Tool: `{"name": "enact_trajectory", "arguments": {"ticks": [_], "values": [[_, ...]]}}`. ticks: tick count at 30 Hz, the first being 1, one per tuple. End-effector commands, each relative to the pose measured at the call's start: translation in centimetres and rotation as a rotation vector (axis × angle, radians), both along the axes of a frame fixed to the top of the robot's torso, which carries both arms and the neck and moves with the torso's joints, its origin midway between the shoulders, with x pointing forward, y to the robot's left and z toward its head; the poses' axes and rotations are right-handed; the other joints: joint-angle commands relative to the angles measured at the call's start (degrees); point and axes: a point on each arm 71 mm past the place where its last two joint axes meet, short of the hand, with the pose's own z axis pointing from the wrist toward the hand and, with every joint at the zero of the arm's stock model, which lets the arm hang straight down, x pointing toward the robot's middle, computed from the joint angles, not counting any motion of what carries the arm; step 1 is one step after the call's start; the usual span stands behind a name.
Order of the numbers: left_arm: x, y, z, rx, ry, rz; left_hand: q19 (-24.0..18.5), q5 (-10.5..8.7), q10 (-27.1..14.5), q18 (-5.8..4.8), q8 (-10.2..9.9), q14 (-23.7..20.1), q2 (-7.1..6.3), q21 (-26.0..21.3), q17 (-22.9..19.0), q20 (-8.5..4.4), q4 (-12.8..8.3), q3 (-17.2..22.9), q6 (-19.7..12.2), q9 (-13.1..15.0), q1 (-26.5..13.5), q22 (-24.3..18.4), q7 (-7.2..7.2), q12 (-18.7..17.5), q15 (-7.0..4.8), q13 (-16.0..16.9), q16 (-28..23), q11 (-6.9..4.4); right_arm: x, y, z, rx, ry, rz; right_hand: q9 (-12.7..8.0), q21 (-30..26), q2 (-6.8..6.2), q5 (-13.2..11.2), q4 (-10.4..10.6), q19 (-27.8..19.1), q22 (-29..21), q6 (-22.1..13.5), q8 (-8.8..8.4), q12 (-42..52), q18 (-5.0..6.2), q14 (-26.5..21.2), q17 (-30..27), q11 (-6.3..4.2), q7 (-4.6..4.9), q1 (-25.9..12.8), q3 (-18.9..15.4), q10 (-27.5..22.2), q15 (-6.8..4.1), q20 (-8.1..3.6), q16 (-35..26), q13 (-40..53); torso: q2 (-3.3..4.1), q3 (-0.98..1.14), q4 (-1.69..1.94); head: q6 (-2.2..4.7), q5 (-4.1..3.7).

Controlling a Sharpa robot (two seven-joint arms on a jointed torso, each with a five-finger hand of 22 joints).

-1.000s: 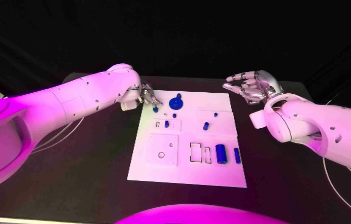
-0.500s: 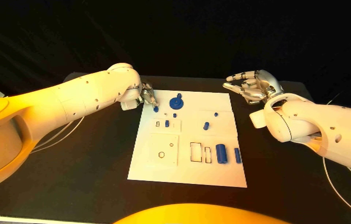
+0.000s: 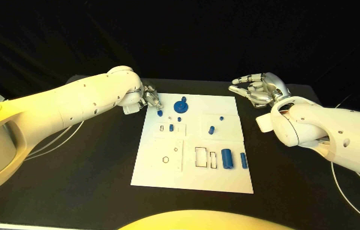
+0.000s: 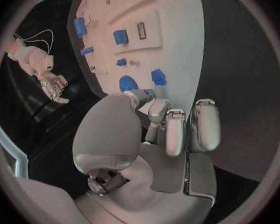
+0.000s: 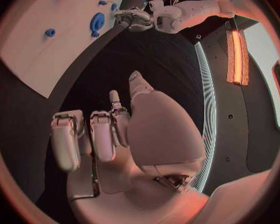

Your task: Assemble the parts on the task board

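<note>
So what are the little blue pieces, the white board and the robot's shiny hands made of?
The blue pieces look like plastic: one even colour, smooth, dull shine. The white board looks like a flat, matte plate, maybe plastic or painted metal; I can't tell which. The left hand and right hand look like silvery metal, or silver-coated plastic, because they gleam.

A black table (image 3: pixel 90 178) is seen under a black backdrop (image 3: pixel 180 27). Thin white cables (image 3: pixel 56 139) are laid across the table's left side, and another (image 3: pixel 344 188) along its right edge.
</note>
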Motion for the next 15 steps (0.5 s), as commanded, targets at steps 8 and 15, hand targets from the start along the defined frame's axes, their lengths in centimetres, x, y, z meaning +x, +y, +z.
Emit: {"name": "enact_trajectory", "arguments": {"ticks": [8, 15], "values": [[-0.5, -0.3, 1.4, -0.109, -0.156, -0.053, -1.54, -0.35, -2.83, 0.46, -0.54, 4.64, -5.38, -1.16, 10.71, 0.08, 0.56, -3.89, -1.1, -0.66, -5.23, -0.97, 0.3, -2.8, 0.47, -3.67, -0.68, 0.52, 0.0, -0.1, 0.0, 0.0, -0.006, 0.01, 0.06, 0.02, 0.07, 0.12, -0.02, 4.93, 14.19, -0.29, 0.2, -0.16, 0.14, 4.51, 9.28, 0.02, 0.05, -0.28, -0.18, -0.07, -0.09, 0.1, -0.18, 7.98, -0.11, 0.0, 0.12, 0.18, 0.12], [-1.3, -0.3, 1.9, -0.048, -0.276, -0.153, -4.4, -0.38, -8.57, 1.18, -2.76, 3.53, -7.33, -3.2, 8.28, 1.02, 1.27, -8.1, -3.38, -2.21, -4.58, -4.12, 2.0, -7.77, 1.8, -10.09, -2.07, 2.04, 0.0, -0.3, -0.1, -0.002, -0.002, 0.006, 0.06, 0.02, 0.07, 0.12, -0.02, 4.93, 14.19, -0.29, 0.2, -0.16, 0.14, 4.51, 9.28, 0.02, 0.05, -0.28, -0.18, -0.07, -0.09, 0.1, -0.18, 7.98, -0.08, -0.02, 0.19, 0.29, 0.17]]}}
